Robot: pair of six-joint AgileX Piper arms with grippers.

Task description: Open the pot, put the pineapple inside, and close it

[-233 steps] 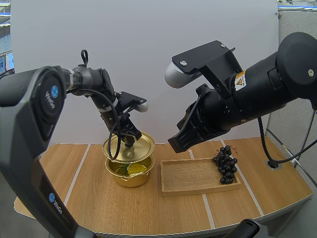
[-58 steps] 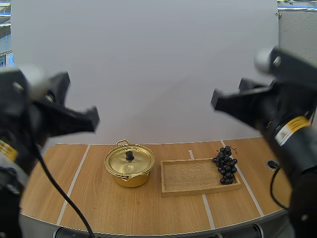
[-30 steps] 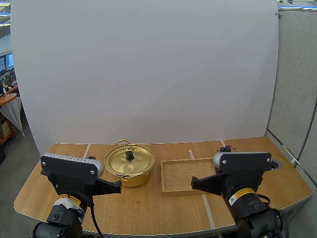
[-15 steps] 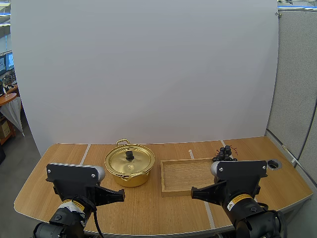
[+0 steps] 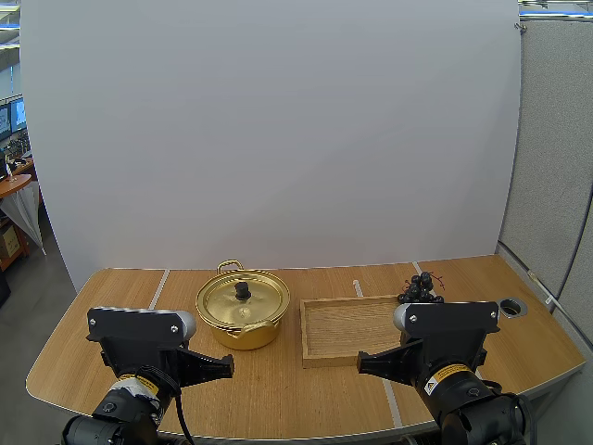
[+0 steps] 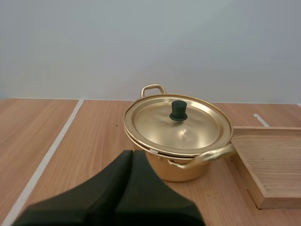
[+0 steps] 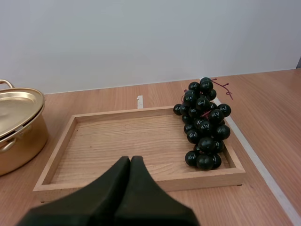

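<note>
pot lidded, both grippers empty

the pot [image 5: 243, 311] stands just left of the tray [image 5: 357, 326], its lid [image 6: 178, 125] seated flat, knob [image 6: 178, 110] upright at its centre; grapes [image 7: 203, 127] lie along the tray's right edge; the left gripper [image 6: 131, 156] is pressed together on nothing, pointing at the pot from the near side; the right gripper [image 7: 130, 161], likewise closed and empty, faces the tray's near rim; the left arm is nearer the knob, which lies ahead and a little toward the tray; whether the pineapple is under the lid is hidden.
</note>
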